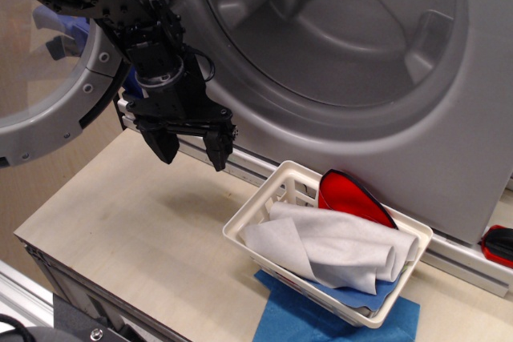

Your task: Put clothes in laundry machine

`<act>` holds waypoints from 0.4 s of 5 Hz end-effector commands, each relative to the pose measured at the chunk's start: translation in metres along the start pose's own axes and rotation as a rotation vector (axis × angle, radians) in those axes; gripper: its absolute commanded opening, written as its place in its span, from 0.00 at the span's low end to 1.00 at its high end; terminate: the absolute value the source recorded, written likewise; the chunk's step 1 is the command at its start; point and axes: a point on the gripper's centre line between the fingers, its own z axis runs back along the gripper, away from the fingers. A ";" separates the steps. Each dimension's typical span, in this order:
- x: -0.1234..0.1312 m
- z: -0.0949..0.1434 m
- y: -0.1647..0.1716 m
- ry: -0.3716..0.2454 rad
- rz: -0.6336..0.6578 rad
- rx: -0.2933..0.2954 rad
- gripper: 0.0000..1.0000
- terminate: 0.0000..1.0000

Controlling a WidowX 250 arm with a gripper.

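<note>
Pale wooden tabletop [144, 222] on a metal frame [48, 294]

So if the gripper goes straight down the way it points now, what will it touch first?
Most likely the bare table top. The open, empty gripper points down, left of the white basket holding the grey-white cloth. Depth is uncertain, but nothing seems to lie between.

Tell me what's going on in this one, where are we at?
A single robot arm hangs over the table with its gripper open and empty, left of the white basket. A pale grey-white cloth and a red piece lie in the basket; a blue cloth lies under it. The laundry machine stands behind with its door swung open; no clothes are visible in the drum.
</note>
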 end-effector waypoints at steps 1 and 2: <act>0.000 0.000 0.000 0.000 0.000 0.000 1.00 0.00; -0.009 0.012 -0.032 -0.013 0.061 -0.063 1.00 0.00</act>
